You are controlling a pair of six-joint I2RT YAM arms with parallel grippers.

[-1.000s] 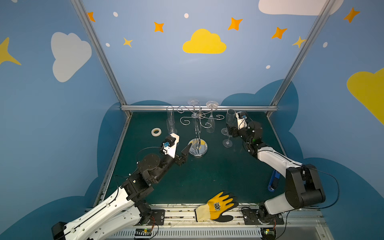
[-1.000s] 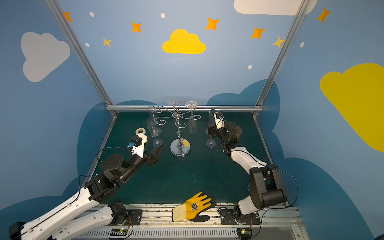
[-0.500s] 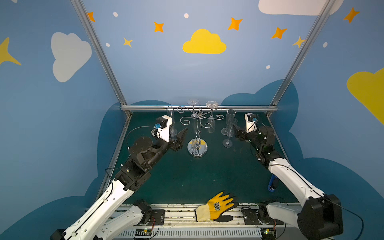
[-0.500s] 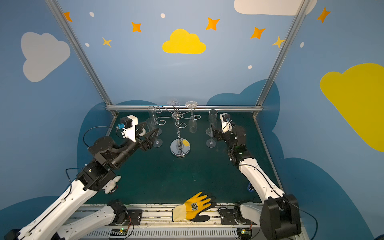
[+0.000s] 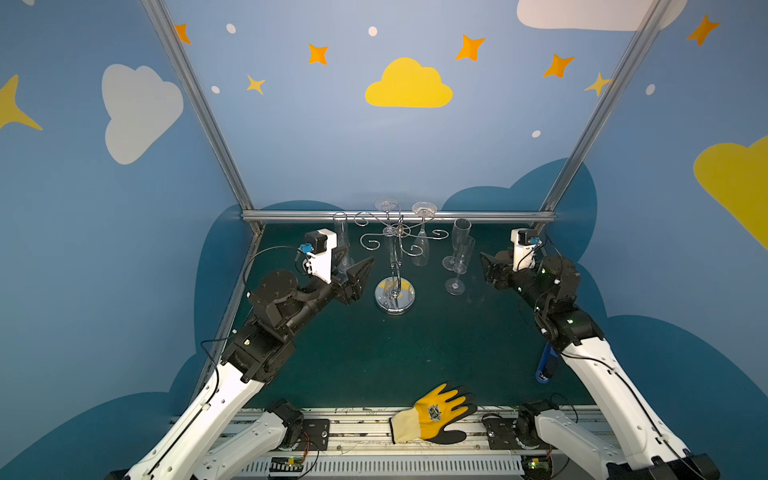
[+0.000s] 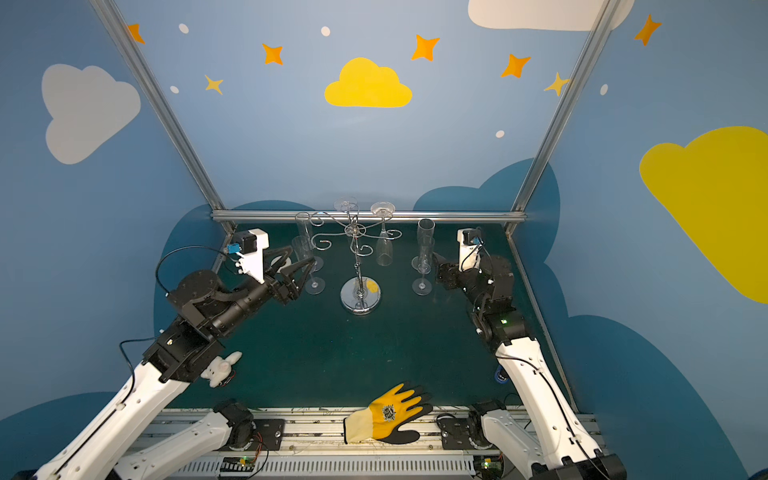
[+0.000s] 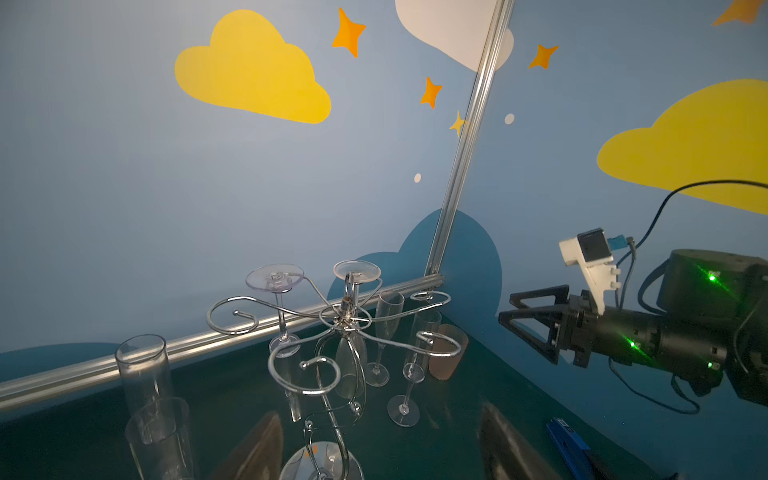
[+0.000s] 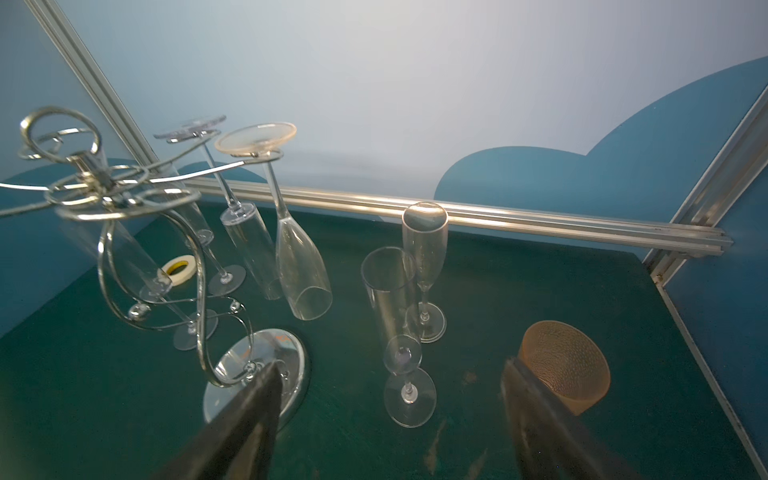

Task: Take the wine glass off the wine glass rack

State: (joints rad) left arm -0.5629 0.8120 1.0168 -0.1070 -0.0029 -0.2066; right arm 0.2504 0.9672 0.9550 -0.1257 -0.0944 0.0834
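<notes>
Centrally, a wine glass [image 5: 420, 251] hangs upside down by its foot from the chrome wine glass rack [image 5: 384, 301] beside a second hanging glass [image 5: 392, 249], upright champagne flutes [image 5: 462, 249] standing nearby on the green table [image 5: 415, 353], while the left gripper [image 6: 301, 255] and the right gripper [image 5: 484, 269] flank the rack, both spread wide and empty.

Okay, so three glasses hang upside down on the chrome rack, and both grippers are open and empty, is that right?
Not three: two glasses hang upside down on the chrome rack, feet up side by side in the right wrist view. The left gripper and the right gripper are open and empty.
</notes>
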